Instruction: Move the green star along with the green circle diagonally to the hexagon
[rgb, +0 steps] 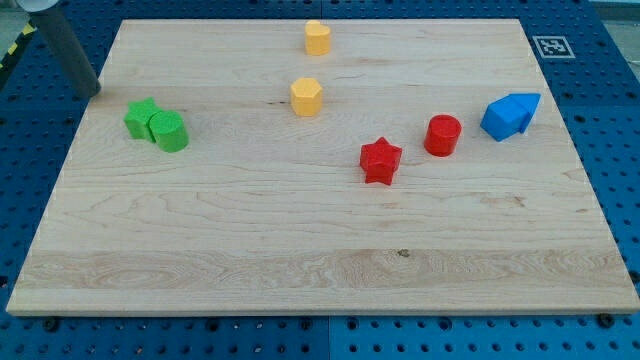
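A green star (141, 116) lies at the board's left, touching a green circle (170, 131) just to its lower right. A yellow hexagon (306, 97) sits at upper centre. My rod comes in from the view's top left; my tip (95, 91) rests on the board's left edge, up and left of the green star, a short gap away and not touching it.
Another yellow block (318, 37) stands near the top edge. A red star (380, 161) and a red cylinder (442, 135) lie right of centre. Two blue blocks (510, 115) touch at the right. The wooden board (300, 260) sits on a blue pegboard.
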